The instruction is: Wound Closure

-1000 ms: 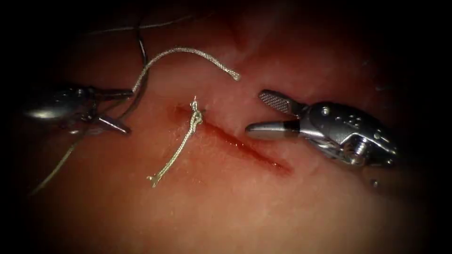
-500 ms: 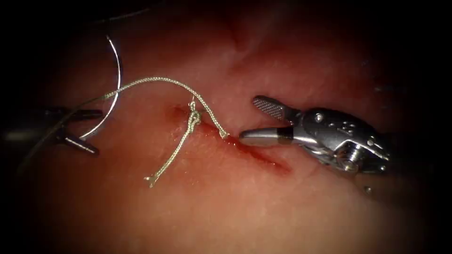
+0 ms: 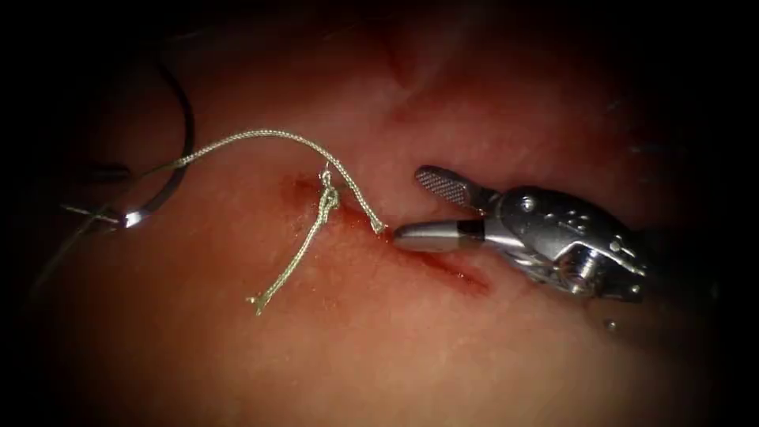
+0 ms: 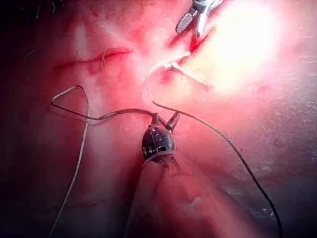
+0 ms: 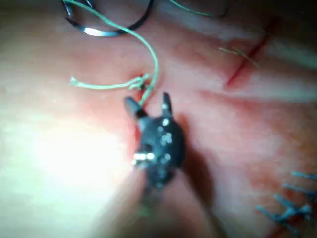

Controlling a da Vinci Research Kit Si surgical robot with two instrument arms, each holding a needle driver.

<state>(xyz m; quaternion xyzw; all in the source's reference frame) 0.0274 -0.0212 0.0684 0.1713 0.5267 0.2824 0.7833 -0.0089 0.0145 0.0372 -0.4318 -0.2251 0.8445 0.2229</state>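
Note:
The cut (image 3: pixel 431 259) runs slantwise across the tissue (image 3: pixel 379 348), with a tied knot (image 3: pixel 328 198) at its upper left end and a tail trailing down-left. My right tool (image 3: pixel 411 205) hovers over the cut's right part, open and holding nothing. A loose thread (image 3: pixel 269 133) arcs from its free end (image 3: pixel 378 228), just off the right tool's lower jaw, over to the left. The curved needle (image 3: pixel 188 130) stands clear of the tissue, left of the cut. Its lower end reaches my left tool (image 3: pixel 118 194), whose jaws stand apart in a V in the left wrist view (image 4: pixel 165 118).
Red fluid lines the cut. A second, older cut (image 4: pixel 94 59) lies on the tissue beyond the working one, also seen as a red line (image 5: pixel 245 62). Several blue thread ends (image 5: pixel 287 208) stick up from the tissue behind the right tool.
The left tool and the needle have moved left, away from the cut. The thread's free end dropped from above the knot onto the cut. The right tool shifted slightly left and down.

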